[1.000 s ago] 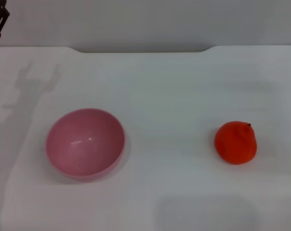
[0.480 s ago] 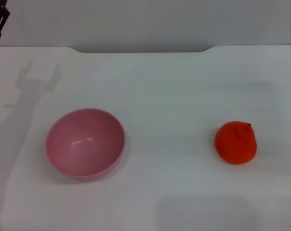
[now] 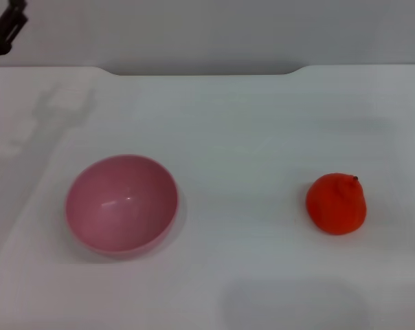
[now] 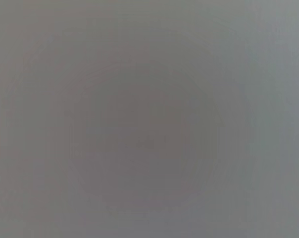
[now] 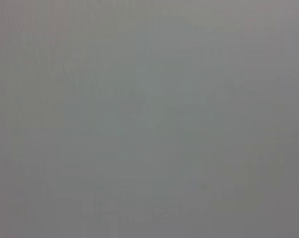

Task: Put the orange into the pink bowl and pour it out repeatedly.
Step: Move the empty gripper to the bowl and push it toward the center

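The pink bowl (image 3: 121, 205) stands upright and empty on the white table, on the left in the head view. The orange (image 3: 336, 203) lies on the table to the right, well apart from the bowl, its stem end pointing up and to the right. Only a dark part of my left gripper (image 3: 5, 30) shows, at the top left corner, high above the table's far left and far from both objects. My right gripper is out of view. Both wrist views show only plain grey.
The white table (image 3: 235, 137) ends at a far edge with a shallow notch against a grey wall. The left arm's shadow (image 3: 60, 110) falls on the table to the left of the bowl.
My left gripper has shifted slightly to the right at the top left corner, and its shadow on the table moved right with it. The bowl and the orange have not moved.
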`<state>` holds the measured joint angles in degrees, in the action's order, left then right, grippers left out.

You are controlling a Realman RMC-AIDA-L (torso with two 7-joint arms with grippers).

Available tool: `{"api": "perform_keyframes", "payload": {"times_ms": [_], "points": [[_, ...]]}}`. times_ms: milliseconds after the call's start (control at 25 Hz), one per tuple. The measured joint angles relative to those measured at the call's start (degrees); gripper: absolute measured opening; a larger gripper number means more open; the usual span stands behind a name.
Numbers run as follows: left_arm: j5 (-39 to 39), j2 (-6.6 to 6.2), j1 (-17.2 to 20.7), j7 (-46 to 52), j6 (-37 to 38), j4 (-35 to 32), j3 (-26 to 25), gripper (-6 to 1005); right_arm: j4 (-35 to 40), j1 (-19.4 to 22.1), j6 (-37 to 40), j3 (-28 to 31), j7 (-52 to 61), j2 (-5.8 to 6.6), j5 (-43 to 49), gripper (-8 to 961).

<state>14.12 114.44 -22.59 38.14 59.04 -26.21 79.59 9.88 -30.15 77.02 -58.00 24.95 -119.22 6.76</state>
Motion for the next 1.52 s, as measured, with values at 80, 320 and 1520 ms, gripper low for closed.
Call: {"api": "perform_keyframes", "payload": {"times_ms": [80, 320, 1520], "points": [[9.60, -2.27, -0.02, 11.03, -4.29, -4.26, -0.03, 744, -0.49, 0.00, 0.06, 0.00, 0.01, -0.01, 0.00, 666], [39.24, -9.64, -0.91, 46.39, -4.56, -17.31, -2.15, 739, -1.86, 0.27, 0.17, 0.00, 0.01, -0.04, 0.00, 666], [131.38, 0.70, -11.61, 103.04, 32.05, -43.33, -21.68, 712, -2.39, 1.33, 0.41, -0.87, 2.25, 0.13, 0.63, 667]]}}
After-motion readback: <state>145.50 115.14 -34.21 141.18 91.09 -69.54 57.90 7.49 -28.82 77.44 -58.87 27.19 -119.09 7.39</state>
